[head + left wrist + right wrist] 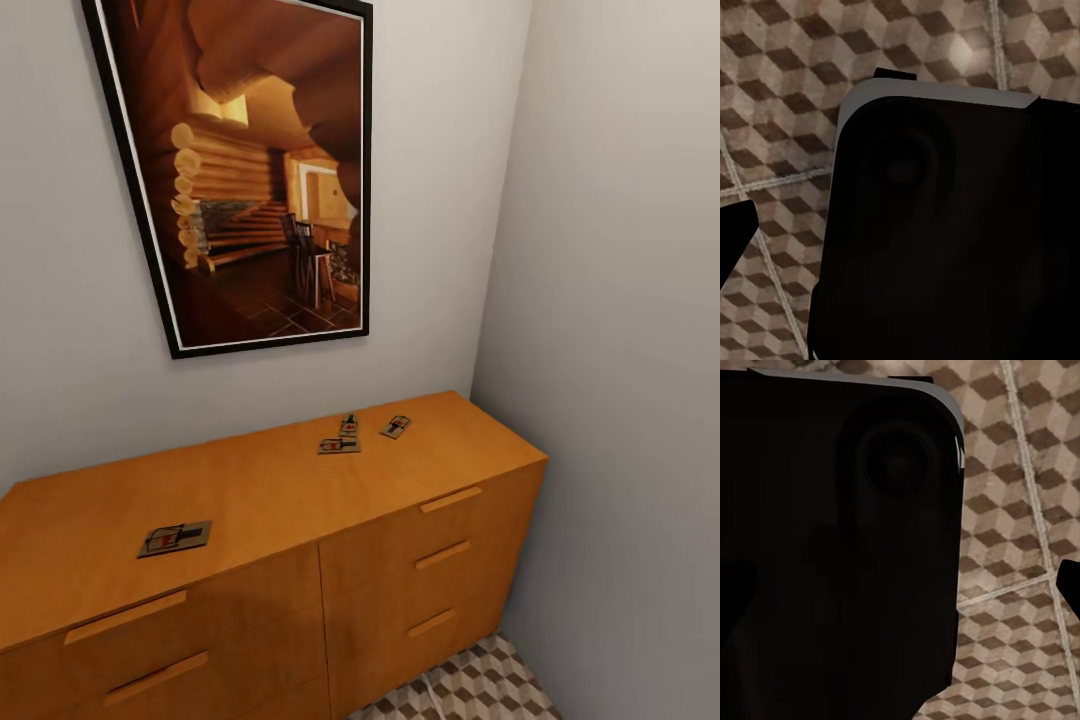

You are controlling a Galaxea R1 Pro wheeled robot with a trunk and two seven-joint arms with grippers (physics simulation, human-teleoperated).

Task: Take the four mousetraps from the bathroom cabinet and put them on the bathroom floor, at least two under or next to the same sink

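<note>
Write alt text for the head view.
Four mousetraps lie on top of a wooden cabinet: one near its left front, three clustered toward the right back. A framed picture hangs on the wall above; patterned floor shows at lower right.

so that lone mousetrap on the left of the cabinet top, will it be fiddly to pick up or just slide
The lone mousetrap lies flat and thin on the smooth cabinet top, so fingers probably struggle to get under it. A push would likely slide it, not tip it. It looks stiff and light.
</note>
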